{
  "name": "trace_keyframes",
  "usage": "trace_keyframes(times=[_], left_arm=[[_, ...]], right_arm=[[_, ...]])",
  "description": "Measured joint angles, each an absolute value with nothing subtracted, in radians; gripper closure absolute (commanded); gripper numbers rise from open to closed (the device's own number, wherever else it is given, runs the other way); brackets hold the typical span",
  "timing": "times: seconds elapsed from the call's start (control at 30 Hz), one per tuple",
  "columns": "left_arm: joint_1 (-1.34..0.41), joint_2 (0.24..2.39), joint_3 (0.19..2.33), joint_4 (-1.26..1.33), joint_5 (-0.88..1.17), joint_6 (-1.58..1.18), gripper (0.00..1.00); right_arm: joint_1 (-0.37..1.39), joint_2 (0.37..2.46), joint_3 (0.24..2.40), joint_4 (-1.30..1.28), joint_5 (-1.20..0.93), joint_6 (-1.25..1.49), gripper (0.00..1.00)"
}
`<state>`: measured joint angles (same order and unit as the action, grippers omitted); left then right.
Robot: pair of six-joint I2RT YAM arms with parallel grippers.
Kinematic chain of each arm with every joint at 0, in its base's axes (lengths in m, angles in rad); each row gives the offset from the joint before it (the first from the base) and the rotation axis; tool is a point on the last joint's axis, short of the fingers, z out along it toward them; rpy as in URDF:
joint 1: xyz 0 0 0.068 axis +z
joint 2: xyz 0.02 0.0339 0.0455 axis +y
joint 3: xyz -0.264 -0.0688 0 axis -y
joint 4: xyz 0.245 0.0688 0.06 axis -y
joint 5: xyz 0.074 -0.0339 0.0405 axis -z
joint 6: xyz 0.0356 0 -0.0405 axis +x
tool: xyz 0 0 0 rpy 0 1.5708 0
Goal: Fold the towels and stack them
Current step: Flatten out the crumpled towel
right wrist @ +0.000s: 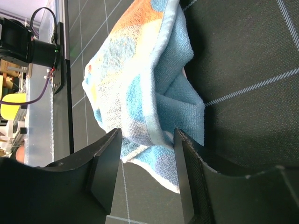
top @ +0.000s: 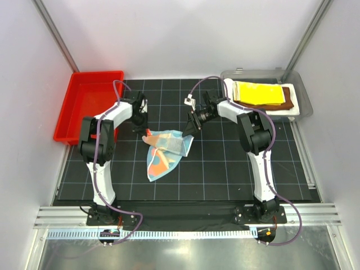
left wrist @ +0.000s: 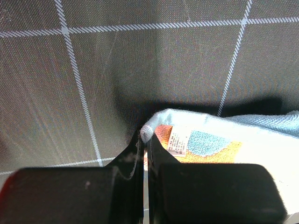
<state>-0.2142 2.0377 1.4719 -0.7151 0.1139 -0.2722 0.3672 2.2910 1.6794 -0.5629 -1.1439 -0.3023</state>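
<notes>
The light blue towel (top: 166, 152) with orange spots lay crumpled and partly doubled over on the black grid mat (top: 225, 169), near the middle of the table and between the two arms.

Left gripper (top: 144, 128): closed. In the left wrist view, the left gripper (left wrist: 145, 140) had its jaws pressed together on the rear left corner of the light blue towel (left wrist: 210, 140), just beside the small sewn-in label (left wrist: 178, 141). The pinched corner sat low, close to the mat.

Right gripper (top: 189, 128): jaws apart. In the right wrist view, the right gripper (right wrist: 148, 135) straddled a raised fold at the rear right edge of the light blue towel (right wrist: 140, 70). Cloth filled the gap between the fingers (right wrist: 110, 158), but it was not clamped flat.

The other three towels were stacked in the clear bin (top: 253, 73) at the rear right of the table. The yellow towel (top: 259, 93) lay folded on top, the rust-brown towel (top: 287, 102) under it, and the white towel (top: 277, 114) at the bottom, showing along the edges.

A red bin (top: 84, 107) stood at the rear left, well apart from the light blue towel.
</notes>
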Motion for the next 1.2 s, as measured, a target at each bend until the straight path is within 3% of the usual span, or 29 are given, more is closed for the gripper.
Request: trace_keyframes(times=[0.33, 0.43, 0.57, 0.63, 0.77, 0.93, 1.2], left_arm=[[-0.213, 2.041, 1.477, -0.715, 0.120, -0.273, 1.00], [-0.213, 2.045, 1.481, -0.715, 0.124, -0.273, 1.00], [-0.213, 2.046, 1.483, -0.712, 0.131, -0.274, 1.00], [-0.213, 2.046, 1.483, -0.708, 0.139, -0.279, 1.00], [-0.213, 2.044, 1.483, -0.703, 0.175, -0.289, 1.00], [-0.213, 1.956, 1.483, -0.703, 0.207, -0.315, 1.00], [-0.222, 1.475, 1.439, -0.545, 0.324, -0.364, 1.00]], right_arm=[[0.367, 2.292, 1.679, -0.585, -1.136, -0.334, 0.51], [0.367, 2.292, 1.679, -0.587, -1.136, -0.339, 0.63], [0.367, 2.291, 1.679, -0.587, -1.137, -0.338, 0.91], [0.367, 2.291, 1.679, -0.583, -1.135, -0.332, 0.99], [0.367, 2.241, 1.618, -0.528, -1.026, -0.248, 0.99], [0.369, 2.002, 1.515, -0.499, -0.687, -0.103, 0.99], [0.463, 1.578, 1.655, -0.569, -0.273, -0.082, 0.99]])
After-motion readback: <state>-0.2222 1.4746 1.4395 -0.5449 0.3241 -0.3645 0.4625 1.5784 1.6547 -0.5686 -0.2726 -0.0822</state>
